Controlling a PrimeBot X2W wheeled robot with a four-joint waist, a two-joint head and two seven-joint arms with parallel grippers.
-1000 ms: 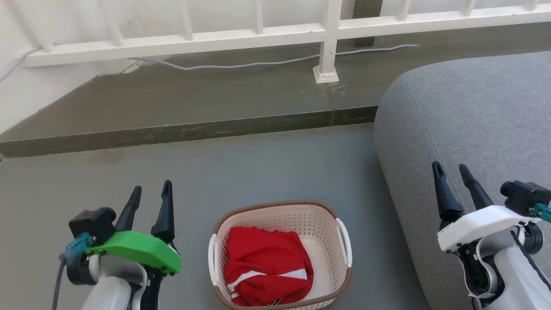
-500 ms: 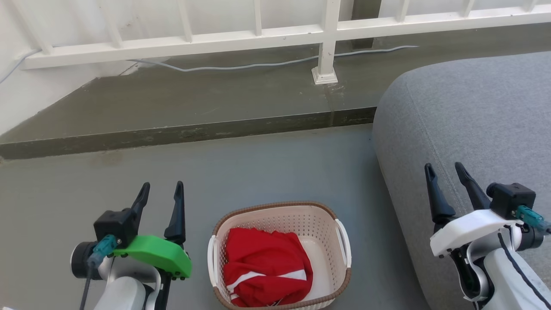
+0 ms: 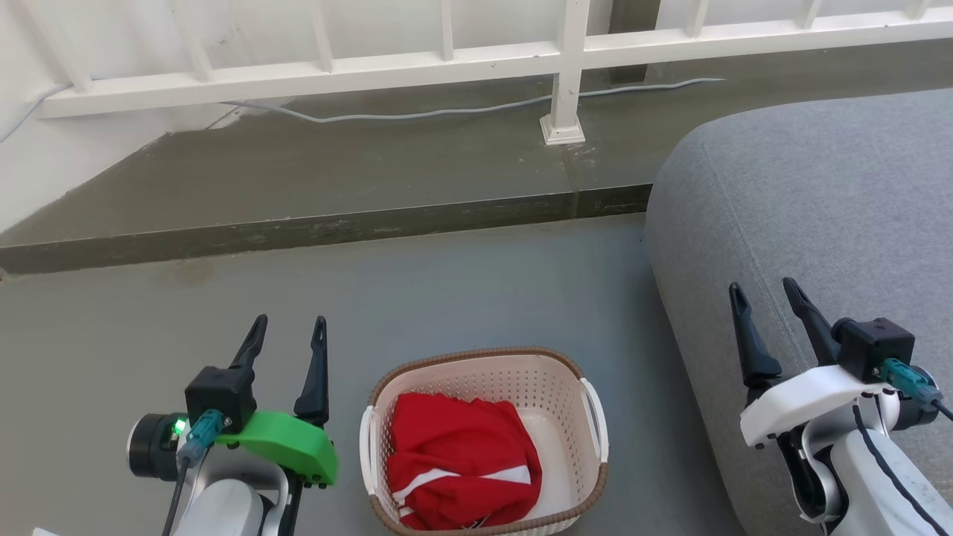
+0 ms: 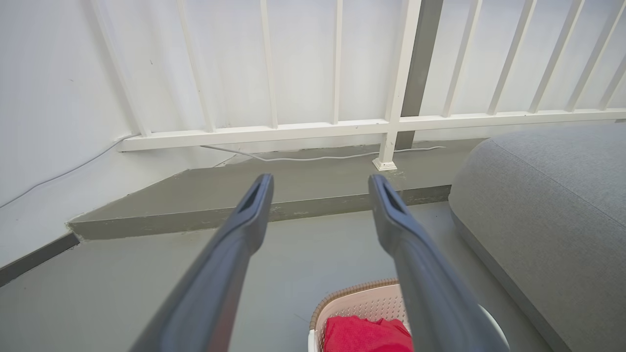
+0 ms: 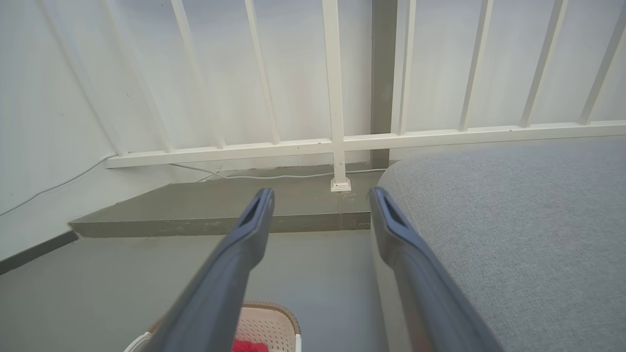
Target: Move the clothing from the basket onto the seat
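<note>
The red clothing (image 3: 461, 458) sits in the basket (image 3: 476, 353), which stands on the grey floor (image 3: 447, 298) between the two arms. The heap fills the left side of the basket, and the right side is bare down to the pale bottom. The heap is about as long as it is wide, and a white stripe runs across it from left to right. The left gripper (image 3: 290, 321) is open, with nothing between its two dark fingers. It is just beside the basket's left wall, and its fingers point away from the robot. The clothing lies to its right and lower down, close by. The right gripper (image 3: 762, 285) is open and empty too, but it hangs over the near edge of the big grey seat (image 3: 819, 208), well apart from the clothing. So I think the left arm is nearer and should reach right and down into the basket.
</note>
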